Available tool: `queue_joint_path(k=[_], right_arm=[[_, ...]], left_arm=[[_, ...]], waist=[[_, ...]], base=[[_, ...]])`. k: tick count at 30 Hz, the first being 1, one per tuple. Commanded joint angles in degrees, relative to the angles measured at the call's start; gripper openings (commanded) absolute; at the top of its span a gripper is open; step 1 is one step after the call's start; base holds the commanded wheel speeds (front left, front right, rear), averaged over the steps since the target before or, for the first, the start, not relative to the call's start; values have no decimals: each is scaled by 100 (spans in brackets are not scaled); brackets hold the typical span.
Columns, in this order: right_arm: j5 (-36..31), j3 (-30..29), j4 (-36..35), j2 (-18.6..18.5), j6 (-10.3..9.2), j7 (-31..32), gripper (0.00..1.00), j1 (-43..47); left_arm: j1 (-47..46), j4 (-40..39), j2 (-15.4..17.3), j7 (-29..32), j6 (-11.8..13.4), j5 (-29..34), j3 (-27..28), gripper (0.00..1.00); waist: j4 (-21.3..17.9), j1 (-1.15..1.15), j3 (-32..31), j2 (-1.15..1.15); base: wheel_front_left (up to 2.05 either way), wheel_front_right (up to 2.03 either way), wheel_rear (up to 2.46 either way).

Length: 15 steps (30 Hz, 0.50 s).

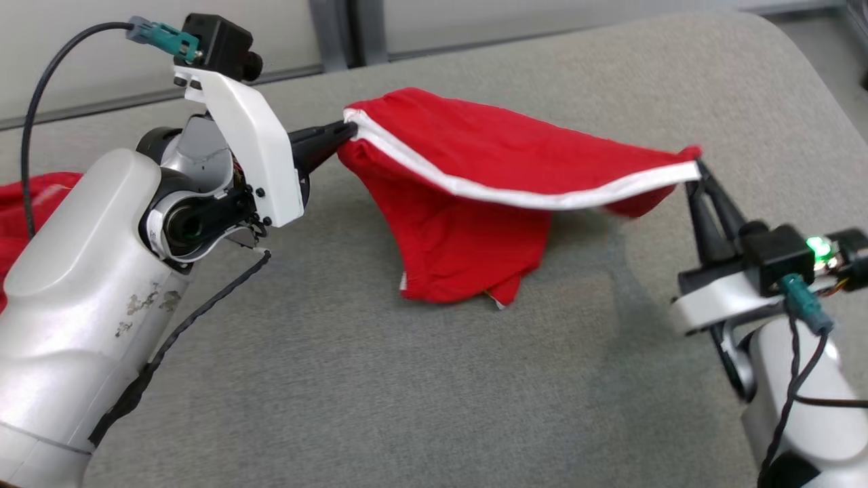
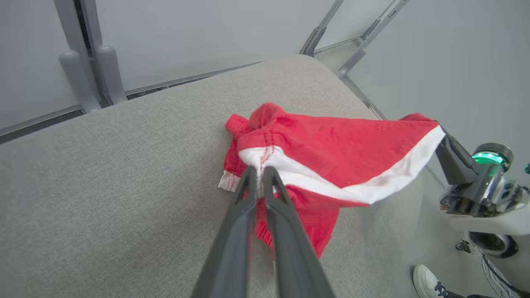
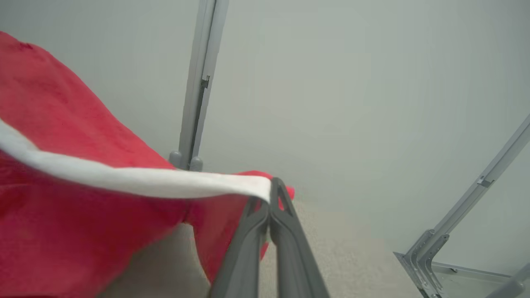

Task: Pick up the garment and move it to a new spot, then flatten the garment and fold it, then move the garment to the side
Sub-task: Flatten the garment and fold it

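The garment is red with a white band along one edge, and it hangs stretched between my two grippers above the grey table. My left gripper is shut on the band's left end, and my right gripper is shut on its right end. The lower red part sags down and touches the table. From the left wrist, the garment has its white band pinched at my left gripper, and the right gripper holds the far corner. The right wrist view has the garment clamped at my right gripper.
More red cloth lies at the table's left edge behind my left arm. A pale wall with grey posts stands beyond the table's far edge. A person's white shoe stands on the floor off the table's right side.
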Motion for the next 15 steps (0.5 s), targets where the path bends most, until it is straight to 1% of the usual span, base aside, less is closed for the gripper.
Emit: queue_joint_path(k=[1,6,7,8,12,15], right_arm=[[-3,89,33,-243,-4,-34,0,-263],[137,299,171,-740,-4,-34,0,-825],[137,299,171,-740,-4,-34,0,-825],[168,365,186,-818,-4,-33,0,-926],[302,618,166,-1127,-4,23,0,-1229],[409,749,10,-1310,-4,144,0,-1274]], left_arm=[[67,-199,90,-211,-6,-51,80,0],[74,-562,167,-752,-2,26,281,0],[74,-562,167,-752,-2,26,281,0],[66,-628,180,-874,6,65,323,0],[153,-847,168,-1313,110,230,448,0],[259,-1062,143,-1602,221,337,508,0]], waist=[[395,0,-447,0],[730,0,-873,0],[730,0,-873,0],[790,0,-952,0],[1031,0,-1263,0],[1189,0,-1477,0]], base=[[0,0,0],[0,0,0],[0,0,0],[0,0,0],[0,0,0],[0,0,0]])
